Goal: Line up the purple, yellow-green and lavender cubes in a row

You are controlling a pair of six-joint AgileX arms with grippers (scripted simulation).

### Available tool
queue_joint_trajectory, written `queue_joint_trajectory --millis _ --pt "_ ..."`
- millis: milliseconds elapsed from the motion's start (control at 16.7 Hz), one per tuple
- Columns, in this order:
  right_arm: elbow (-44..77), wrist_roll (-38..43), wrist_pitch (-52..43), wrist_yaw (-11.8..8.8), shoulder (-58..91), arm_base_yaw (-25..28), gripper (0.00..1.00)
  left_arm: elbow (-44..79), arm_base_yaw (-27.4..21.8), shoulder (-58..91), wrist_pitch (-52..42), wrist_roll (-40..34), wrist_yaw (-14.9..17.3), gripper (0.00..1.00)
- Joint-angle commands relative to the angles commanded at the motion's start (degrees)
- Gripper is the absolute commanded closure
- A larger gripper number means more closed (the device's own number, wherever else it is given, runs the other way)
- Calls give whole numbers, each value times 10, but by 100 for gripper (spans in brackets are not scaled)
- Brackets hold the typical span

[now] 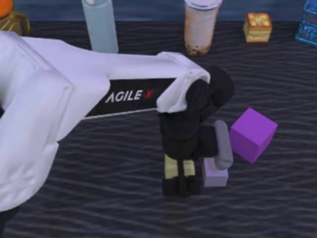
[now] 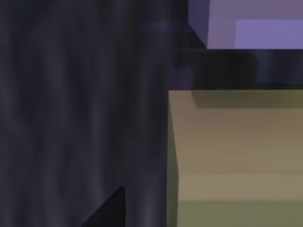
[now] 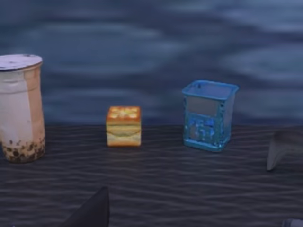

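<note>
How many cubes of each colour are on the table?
Purple cube: 1
Yellow-green cube: 1
Lavender cube: 1
Total: 3

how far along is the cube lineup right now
Partly done. The lavender cube sits on the table just left of the purple cube, though the two are not squarely aligned. In hand: the left gripper is down over the yellow-green cube, right beside the lavender one; whether it grips it cannot be told. Left: release it and straighten the row. The right arm is out of the top view.
</note>
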Motion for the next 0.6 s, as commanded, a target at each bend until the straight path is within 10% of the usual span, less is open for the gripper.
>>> queue_joint_trajectory --millis 600 --pt "0 0 0 0 0 0 0 30 3 -12 -38 1 0 0"
